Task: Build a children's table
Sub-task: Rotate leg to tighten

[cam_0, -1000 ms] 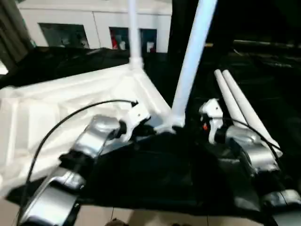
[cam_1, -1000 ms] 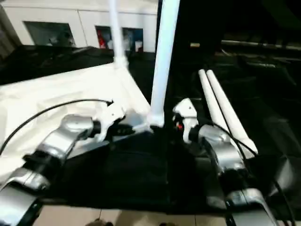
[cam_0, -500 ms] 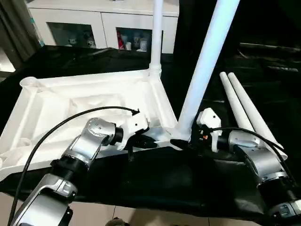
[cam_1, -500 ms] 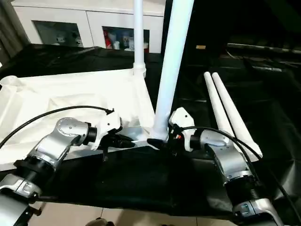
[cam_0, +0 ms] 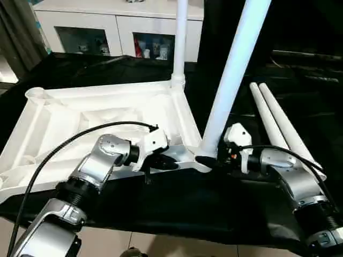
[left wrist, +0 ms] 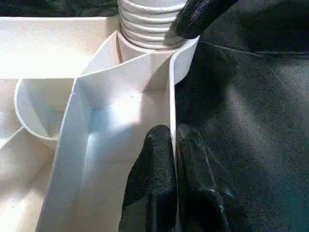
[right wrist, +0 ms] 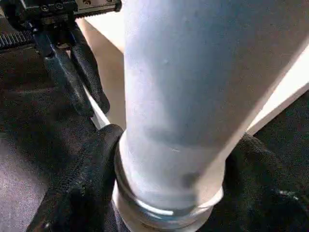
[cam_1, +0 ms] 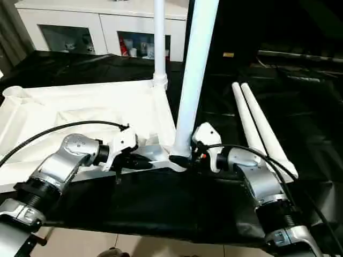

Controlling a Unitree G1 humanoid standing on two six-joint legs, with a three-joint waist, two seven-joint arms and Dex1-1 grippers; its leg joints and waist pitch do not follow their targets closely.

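I have the tabletop point(cam_0: 96, 115) lying underside up on the black-draped counter point(cam_0: 177, 206), ribs and corner sockets facing me. One leg point(cam_0: 180, 37) stands upright in the far corner socket; a second leg point(cam_0: 231, 75) leans in the near corner socket, so I judge I am partway through seating it. Two spare legs point(cam_0: 278, 126) lie side by side on the counter to my right, touching each other, well clear of the tabletop.

My left gripper point(left wrist: 175, 181) has its jaws pinched shut on the thin side wall of the tabletop, just beside that near socket, steadying it. My right gripper point(right wrist: 164, 183) has its jaws either side of the base of the leaning leg, against it, in the right wrist view.

Next I would need to bring that leg upright and turn or press it home while the left arm holds the tabletop firm.

I can read no brand, label or writing anywhere.
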